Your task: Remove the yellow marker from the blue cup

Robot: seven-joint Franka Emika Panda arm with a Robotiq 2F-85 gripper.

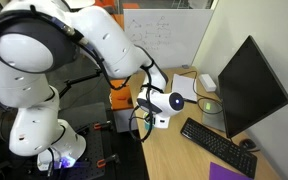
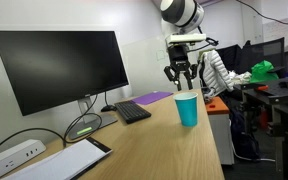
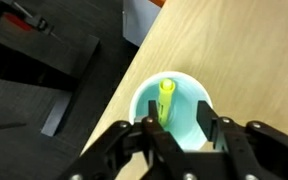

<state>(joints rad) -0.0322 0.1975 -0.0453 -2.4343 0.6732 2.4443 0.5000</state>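
The blue cup [image 2: 187, 109] stands upright near the wooden table's edge. In the wrist view the cup [image 3: 192, 100] is seen from straight above, with the yellow marker [image 3: 166, 100] leaning inside it toward the far rim. My gripper [image 3: 182, 128] is open just above the rim, its two fingers on either side of the cup's inside, and the left finger is close to the marker. In an exterior view the gripper [image 2: 182, 80] hangs directly over the cup. In an exterior view the white wrist [image 1: 156, 103] hides the cup.
A black monitor [image 2: 59, 65], a keyboard [image 2: 132, 111] and a purple pad [image 2: 154, 98] lie behind the cup. A power strip [image 2: 12, 155] and a white tablet [image 2: 69, 158] are further along. The table edge [image 3: 119, 85] drops to the dark floor. An orange box [image 1: 119, 100] sits nearby.
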